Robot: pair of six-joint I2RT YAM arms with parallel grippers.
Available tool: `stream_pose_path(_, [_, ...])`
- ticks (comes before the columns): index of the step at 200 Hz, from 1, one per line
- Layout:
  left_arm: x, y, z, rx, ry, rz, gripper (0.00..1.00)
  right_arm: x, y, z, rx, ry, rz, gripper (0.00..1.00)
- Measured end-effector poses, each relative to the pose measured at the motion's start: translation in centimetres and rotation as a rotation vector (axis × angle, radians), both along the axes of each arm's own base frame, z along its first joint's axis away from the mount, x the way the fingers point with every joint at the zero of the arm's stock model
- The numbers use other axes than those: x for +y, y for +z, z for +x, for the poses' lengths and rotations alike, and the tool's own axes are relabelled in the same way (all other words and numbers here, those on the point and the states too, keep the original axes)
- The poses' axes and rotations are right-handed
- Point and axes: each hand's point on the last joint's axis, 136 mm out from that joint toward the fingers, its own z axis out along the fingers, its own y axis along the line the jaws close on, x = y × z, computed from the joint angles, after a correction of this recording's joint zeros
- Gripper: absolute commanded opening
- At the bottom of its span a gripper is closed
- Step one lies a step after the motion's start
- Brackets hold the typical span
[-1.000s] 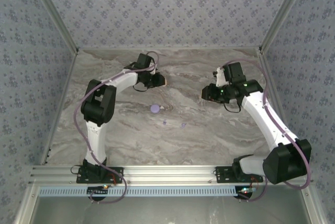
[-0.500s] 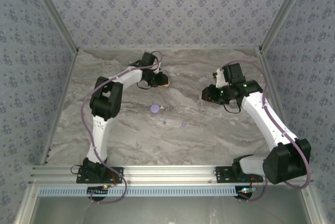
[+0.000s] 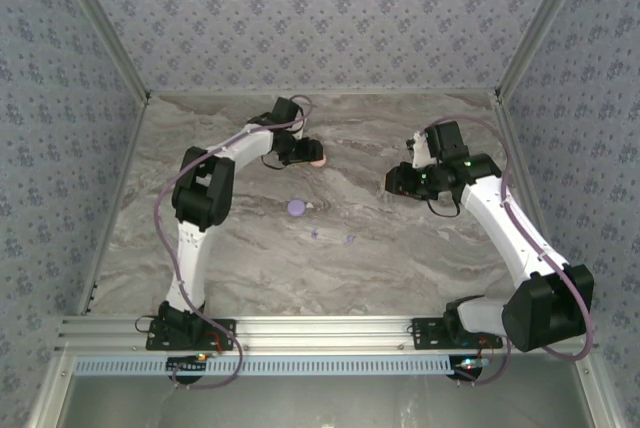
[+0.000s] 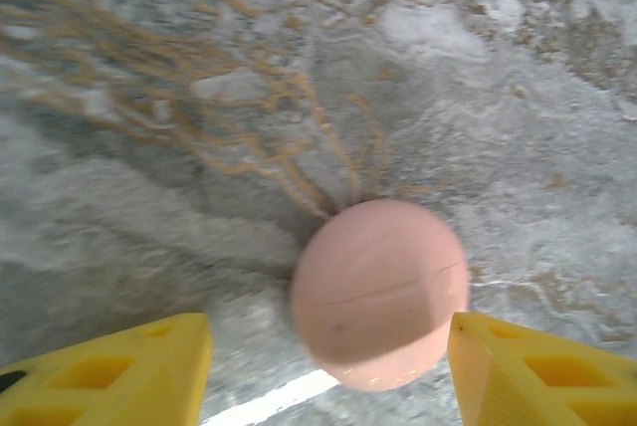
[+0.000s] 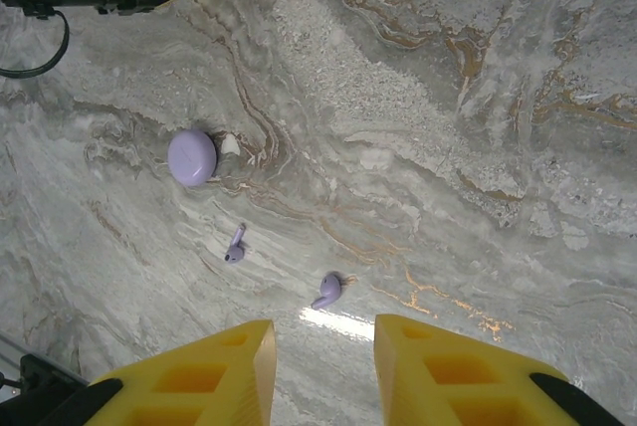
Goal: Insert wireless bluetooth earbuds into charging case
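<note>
Looking down the left wrist view, I see my left end effector (image 4: 328,336) standing open, a pink disc (image 4: 380,292) lying between its jaws, ungripped. In the right wrist view the two earbuds (image 5: 328,290) lie loose on the counter (image 5: 518,98), low centre, below and right of a purple disc (image 5: 192,157). I judge them light, hard and slick, so I would pinch across the stem. My right end effector (image 5: 318,366) hangs partly open over them, empty.

Left gripper (image 3: 305,155) beside salmon-pink disc (image 3: 317,159); purple disc (image 3: 296,208) near two earbuds (image 3: 350,240)
</note>
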Motion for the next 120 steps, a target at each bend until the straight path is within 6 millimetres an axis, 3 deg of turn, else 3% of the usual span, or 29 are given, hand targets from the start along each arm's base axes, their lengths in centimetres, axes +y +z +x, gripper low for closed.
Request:
stream_pose_path(29, [2.4,1.2,-1.3,-0.027,0.020,0.079,0.64,0.0,-0.2,0.0,0.006,0.000,-0.002,0.36])
stream_pose_path(80, [5.9,7.5,-5.8,-0.126,0.045,0.114,0.65,0.1,-1.3,0.4,0.028,0.003,-0.010,0.38])
stream_pose_path(96, [6.8,8.1,-7.5,-0.140,0.044,0.133,0.66,0.1,-1.7,0.6,0.039,0.004,-0.014,0.39])
stream_pose_path(120, [7.2,7.5,-10.0,-0.144,0.017,0.194,0.72,0.2,-2.1,0.8,0.043,0.009,-0.018,0.41])
